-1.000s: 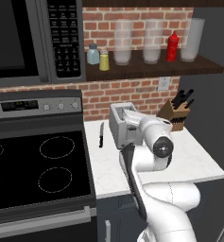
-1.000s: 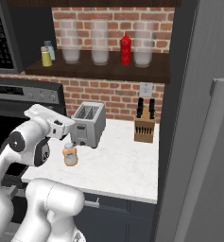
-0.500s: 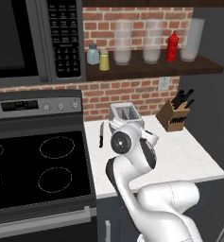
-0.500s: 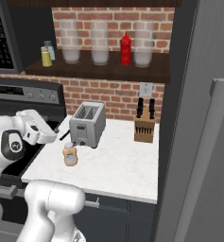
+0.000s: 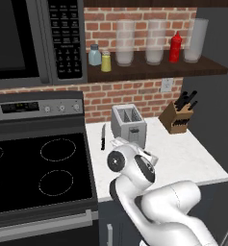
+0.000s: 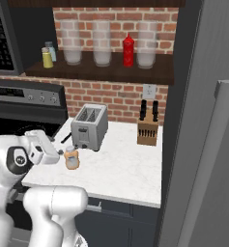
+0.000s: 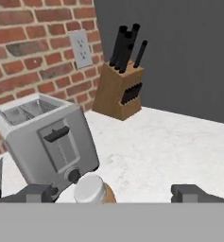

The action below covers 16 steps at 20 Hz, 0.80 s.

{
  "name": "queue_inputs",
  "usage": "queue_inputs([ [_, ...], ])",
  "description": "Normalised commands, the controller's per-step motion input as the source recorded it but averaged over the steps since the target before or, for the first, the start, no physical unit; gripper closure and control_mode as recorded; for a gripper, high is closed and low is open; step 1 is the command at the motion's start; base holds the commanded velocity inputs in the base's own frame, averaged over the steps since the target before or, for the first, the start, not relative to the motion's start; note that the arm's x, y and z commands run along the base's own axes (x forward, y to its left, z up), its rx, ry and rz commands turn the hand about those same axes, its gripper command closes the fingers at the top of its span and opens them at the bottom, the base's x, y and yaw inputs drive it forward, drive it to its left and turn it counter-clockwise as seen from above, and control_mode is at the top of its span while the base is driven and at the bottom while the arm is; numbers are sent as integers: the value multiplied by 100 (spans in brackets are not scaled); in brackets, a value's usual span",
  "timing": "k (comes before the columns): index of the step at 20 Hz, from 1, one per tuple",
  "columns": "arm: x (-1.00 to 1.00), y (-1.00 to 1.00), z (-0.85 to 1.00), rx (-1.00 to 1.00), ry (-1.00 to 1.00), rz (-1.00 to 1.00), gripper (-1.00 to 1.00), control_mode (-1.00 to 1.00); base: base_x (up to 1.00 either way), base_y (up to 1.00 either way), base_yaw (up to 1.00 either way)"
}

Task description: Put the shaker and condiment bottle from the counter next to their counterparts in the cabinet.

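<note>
The arm has swung down and folded low over the front edge of the worktop (image 6: pixel 121 169) within the last second, and the gripper (image 7: pixel 114 193) now faces along the white surface toward the toaster (image 7: pixel 47 139) instead of standing up in front of it. That puts the condiment bottle (image 7: pixel 93 190) right between the two finger tips in the hand view, at about 6 o'clock, its pale cap in the gap and neither tip touching it. The jaws stand released and wide, holding nothing.

For the task, this reads as the approach to the second pick. The yellow-green shaker (image 5: pixel 106 61) already stands in the cabinet (image 5: pixel 154 72), just beside the pale blue-grey shaker (image 5: pixel 94 55) at its 9 o'clock. What is left, by my judgement, is to close on the bottle and carry it up next to the red squeeze bottle (image 5: pixel 174 47) farther along the shelf.

In the right base view the condiment bottle (image 6: pixel 71 158) sits on the worktop at roughly 7 o'clock from the toaster, just beside the white hand.

The hand view cuts off the bottle below its shoulder, so how deep the fingers sit along its body probably cannot be judged from here. In the left base view the arm's wrist covers the bottle and most of the gripper. A dark-handled knife (image 5: pixel 103 137) lies beside the toaster, near the stove (image 5: pixel 38 173), and shows as a sliver at the hand view's left edge. The knife block (image 7: pixel 120 87) stands well apart at 1 o'clock.
</note>
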Motion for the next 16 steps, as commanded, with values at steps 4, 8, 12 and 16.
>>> queue_inputs([
  [4,0,6,-71,-2,0,-4,-100,-100,0,0,0],
  [8,0,16,-81,-5,0,-7,-100,-100,0,0,0],
  [12,4,2,-64,-1,0,-10,-100,-100,0,0,0],
  [16,24,0,-45,0,0,-10,-100,-100,0,0,0],
])
